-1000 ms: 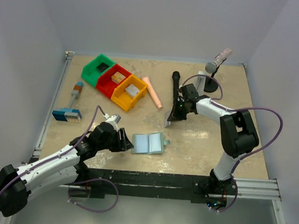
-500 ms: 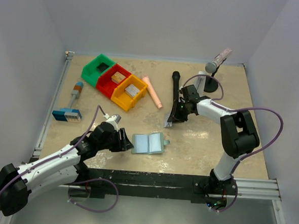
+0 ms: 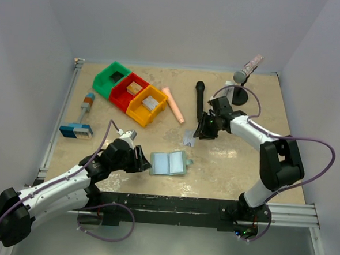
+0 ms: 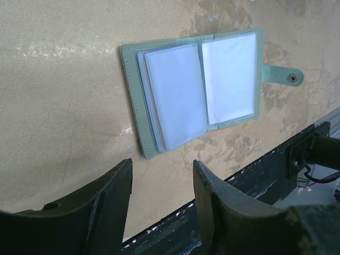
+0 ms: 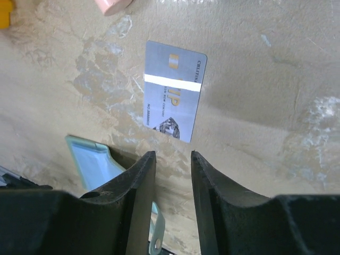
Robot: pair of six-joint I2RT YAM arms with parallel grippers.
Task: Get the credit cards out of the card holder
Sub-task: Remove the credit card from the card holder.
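While one credit card [image 5: 174,91] lies flat, one open card holder [image 4: 180,90]

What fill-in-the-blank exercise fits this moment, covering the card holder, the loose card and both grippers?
1. The card holder lies ____, its clear pockets facing up.
2. The silvery card lies flat on the ____.
3. The right gripper hangs close to that card, fingers apart, holding ____.
4. The left gripper, open too, points at the near edge of the ____.
Missing words: open; table; nothing; card holder.
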